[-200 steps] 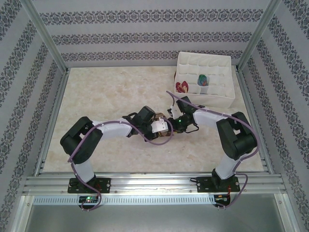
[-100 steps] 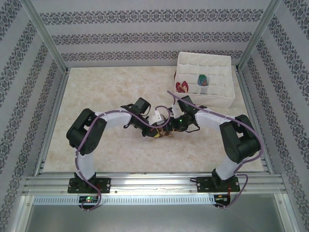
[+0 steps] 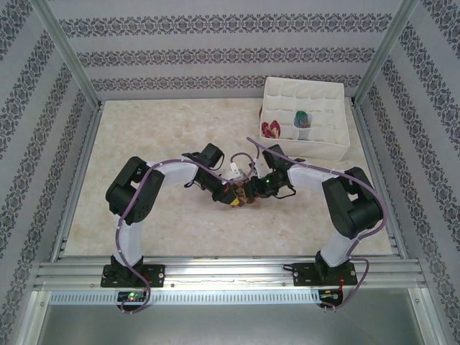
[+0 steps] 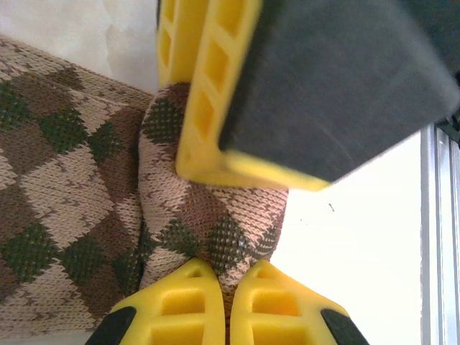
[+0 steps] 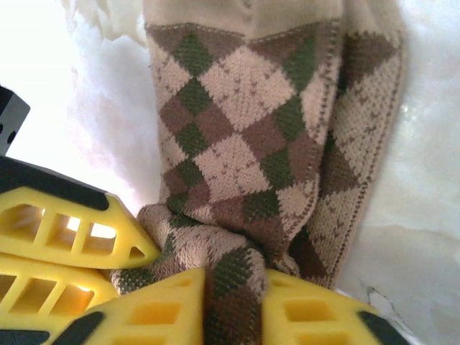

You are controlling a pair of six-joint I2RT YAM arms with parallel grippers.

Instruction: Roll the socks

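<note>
Both arms have been drawn closer together at the middle of the table (image 3: 144,129). The argyle sock (image 5: 237,144) lies there, its bunched end pinched by the left gripper (image 4: 228,277), the right gripper (image 5: 233,287) still closing on it, evidently to tighten the roll.

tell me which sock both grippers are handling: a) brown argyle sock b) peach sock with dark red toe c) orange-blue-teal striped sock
a: in the wrist views, the left gripper pinches and the right gripper is closing on a bunched fold of the brown argyle sock.
</note>
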